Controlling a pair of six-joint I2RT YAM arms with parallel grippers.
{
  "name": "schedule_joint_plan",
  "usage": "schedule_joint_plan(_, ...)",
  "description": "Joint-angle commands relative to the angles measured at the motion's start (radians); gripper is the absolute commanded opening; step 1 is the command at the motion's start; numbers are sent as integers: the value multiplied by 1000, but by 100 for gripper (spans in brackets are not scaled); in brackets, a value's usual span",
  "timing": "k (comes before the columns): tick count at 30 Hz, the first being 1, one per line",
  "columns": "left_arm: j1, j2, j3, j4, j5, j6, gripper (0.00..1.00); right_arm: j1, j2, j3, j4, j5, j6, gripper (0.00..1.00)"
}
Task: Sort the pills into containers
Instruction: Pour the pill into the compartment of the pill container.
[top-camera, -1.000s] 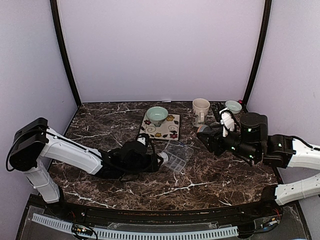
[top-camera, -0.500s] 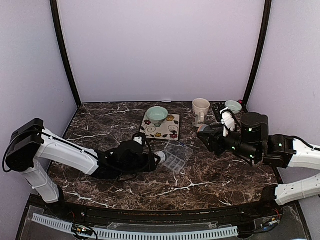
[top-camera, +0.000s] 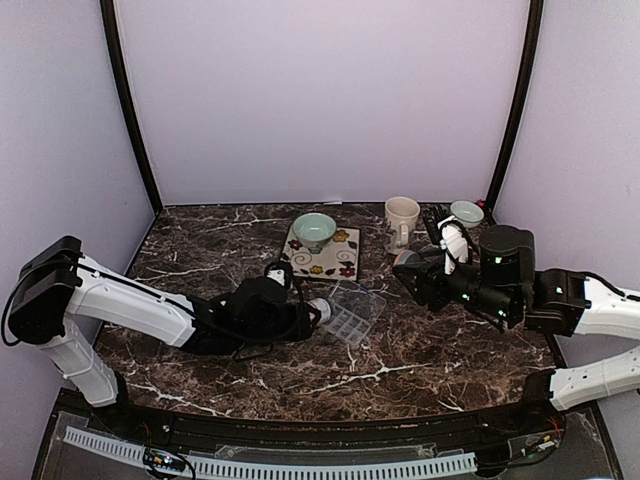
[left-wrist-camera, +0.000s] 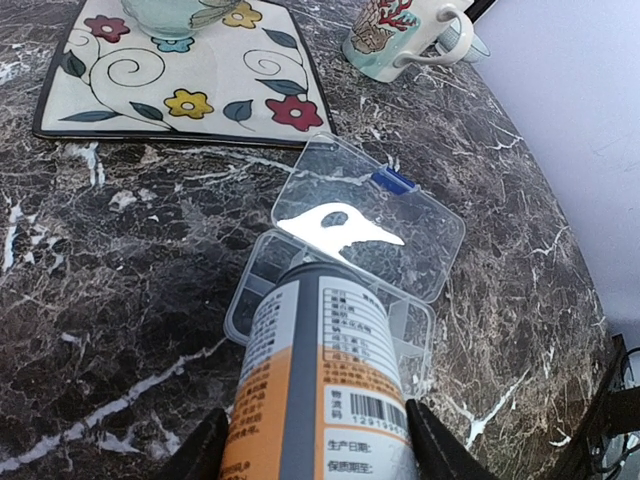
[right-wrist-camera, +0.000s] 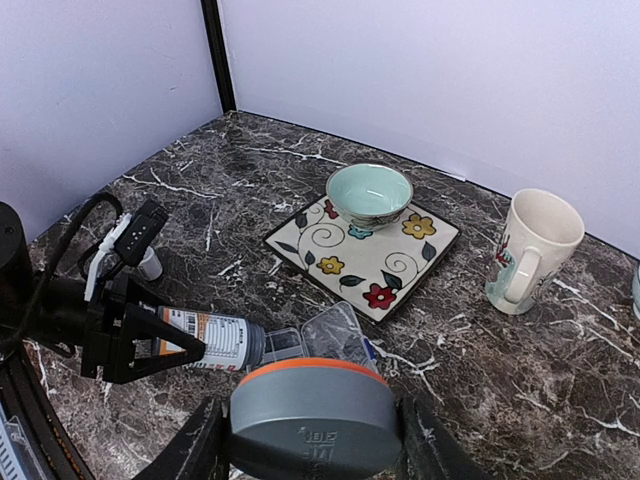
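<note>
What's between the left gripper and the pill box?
Only the bottle held by that gripper, its far end reaching the box; clearest in the left wrist view.

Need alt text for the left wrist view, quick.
The left fingers grip an orange-labelled bottle, its far end at the open clear pill box on dark marble. Beyond it sit a flowered square plate and a mug.

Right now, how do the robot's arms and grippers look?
The left arm and right arm are white with black joints. Black cables loop at the left wrist; green lights dot the right wrist. The left gripper and right gripper are black, two-fingered.
</note>
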Motion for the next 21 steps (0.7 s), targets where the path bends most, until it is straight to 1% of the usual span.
schedule_joint_plan(1,-4,41,52,-34,26,3,0,-6,-3,21,32,-7,5,17)
schedule_joint_plan(4,-4,66,73,-58,39,-7,0,-6,-6,21,28,-5,4,16)
schedule_joint_plan(9,-4,61,77,-79,23,-10,0,-6,-5,23,31,-5,3,17)
schedule_joint_plan(14,-4,30,38,-35,3,-20,0,-6,-2,24,31,-7,2,17)
schedule_joint_plan(17,-4,-2,1,36,-8,-17,0,-6,-2,28,28,-6,1,17)
schedule_joint_plan(21,-4,-31,-3,45,-27,3,0,-6,1,32,28,-6,0,17)
